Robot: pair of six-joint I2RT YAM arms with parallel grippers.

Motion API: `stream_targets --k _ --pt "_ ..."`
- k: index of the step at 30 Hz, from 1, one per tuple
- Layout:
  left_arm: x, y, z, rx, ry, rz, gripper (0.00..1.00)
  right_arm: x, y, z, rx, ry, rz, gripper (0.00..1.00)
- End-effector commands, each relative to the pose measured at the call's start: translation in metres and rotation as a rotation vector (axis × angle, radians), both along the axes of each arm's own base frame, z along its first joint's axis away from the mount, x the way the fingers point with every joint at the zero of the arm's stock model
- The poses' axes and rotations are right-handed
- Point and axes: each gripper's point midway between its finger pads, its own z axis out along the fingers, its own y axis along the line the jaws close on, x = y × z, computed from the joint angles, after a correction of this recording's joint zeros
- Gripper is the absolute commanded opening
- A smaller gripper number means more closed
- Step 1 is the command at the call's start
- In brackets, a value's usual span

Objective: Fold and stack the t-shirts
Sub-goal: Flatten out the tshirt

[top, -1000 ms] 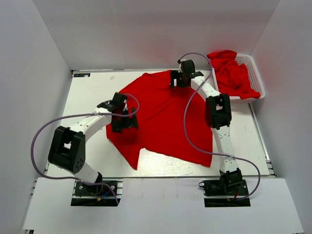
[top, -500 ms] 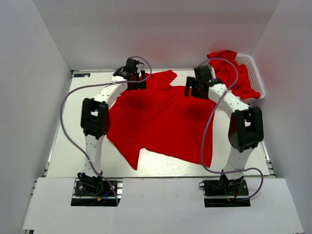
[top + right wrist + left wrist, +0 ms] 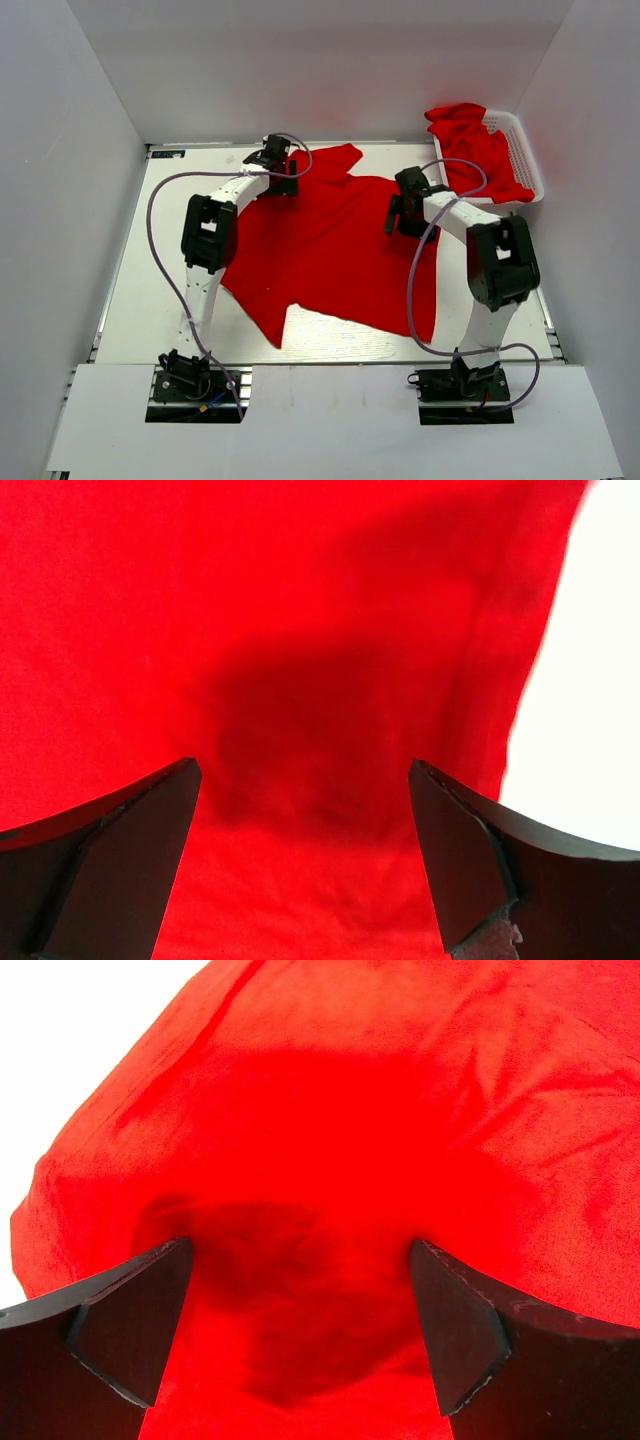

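Note:
One red t-shirt [image 3: 335, 245] lies spread on the white table, with a sleeve pointing to the far wall. More red t-shirts [image 3: 478, 152] are heaped in the basket. My left gripper [image 3: 283, 178] hovers over the spread shirt's far left part, jaws wide open; in the left wrist view the left gripper [image 3: 300, 1330] has only red cloth [image 3: 380, 1140] below it and nothing between the fingers. My right gripper [image 3: 402, 213] stands over the shirt's right side, open too. In the right wrist view the right gripper [image 3: 300, 850] looks down on flat cloth [image 3: 250, 610] near the shirt's edge.
A white lattice basket [image 3: 527, 155] stands at the back right corner. White walls close in the table on three sides. Bare table [image 3: 165, 240] shows left of the shirt and along the near edge; table [image 3: 590, 680] also shows right of the cloth.
The left arm has swung from the shirt's middle toward its far part. In the last half second the right gripper came back nearer along the right side; the left moved too. The shirt looks much the same.

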Motion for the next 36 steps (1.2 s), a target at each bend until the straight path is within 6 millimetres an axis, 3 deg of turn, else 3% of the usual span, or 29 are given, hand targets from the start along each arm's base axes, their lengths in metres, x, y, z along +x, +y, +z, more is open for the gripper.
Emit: stream_targets --k 1,6,8,10,11,13,14,16,17,21,23,27,29,31,32,33,35,36 --pt "-0.032 0.056 -0.021 0.108 0.117 0.163 1.0 0.023 -0.003 -0.009 -0.038 -0.01 -0.025 0.9" --pt "-0.062 0.111 -0.038 0.12 0.209 0.359 1.0 0.046 0.006 -0.021 -0.025 0.002 0.006 0.9" --pt "-0.064 0.129 -0.032 0.104 0.192 0.408 1.0 0.062 0.015 -0.019 -0.003 -0.013 0.049 0.9" --pt "-0.071 0.133 -0.034 0.092 0.197 0.413 1.0 0.065 0.022 -0.036 0.01 0.022 0.111 0.9" --pt "-0.069 0.138 -0.032 0.079 0.184 0.411 1.0 0.084 0.029 -0.024 0.019 -0.032 0.138 0.9" --pt "-0.059 0.14 -0.026 0.062 0.14 0.38 1.0 0.091 0.032 -0.044 0.006 -0.012 0.161 0.9" --pt "-0.056 0.138 -0.026 0.057 0.133 0.367 1.0 0.11 0.036 -0.033 0.018 -0.053 0.178 0.9" --pt "-0.042 0.141 -0.019 0.041 0.095 0.365 1.0 0.117 0.037 -0.052 0.001 -0.032 0.194 0.9" --pt "-0.039 0.145 -0.019 0.045 0.092 0.364 1.0 0.137 0.042 -0.036 0.002 -0.09 0.21 0.9" --pt "-0.004 0.149 -0.007 0.002 0.044 0.361 1.0 0.162 0.048 -0.038 -0.002 -0.126 0.225 0.9" --pt "0.012 0.144 0.0 -0.011 0.022 0.326 1.0 0.174 0.049 -0.023 0.008 -0.176 0.228 0.9" --pt "0.025 0.136 0.011 -0.04 -0.014 0.264 1.0 0.185 0.053 0.002 0.014 -0.244 0.254 0.9" --pt "0.034 0.131 0.034 -0.067 -0.072 0.241 1.0 0.188 0.054 0.013 0.011 -0.267 0.273 0.9" --pt "0.034 0.132 0.047 -0.056 -0.095 0.22 1.0 0.188 0.056 0.033 0.013 -0.295 0.291 0.9" --pt "0.035 0.133 0.065 -0.052 -0.123 0.208 1.0 0.188 0.056 0.039 0.013 -0.303 0.292 0.9" --pt "0.035 0.133 0.074 -0.043 -0.137 0.193 1.0 0.187 0.057 0.057 0.017 -0.33 0.296 0.9" --pt "0.032 0.134 0.092 -0.041 -0.157 0.186 1.0 0.184 0.056 0.067 0.018 -0.338 0.299 0.9" --pt "0.026 0.135 0.1 -0.032 -0.147 0.177 1.0 0.182 0.057 0.092 0.024 -0.378 0.301 0.9"
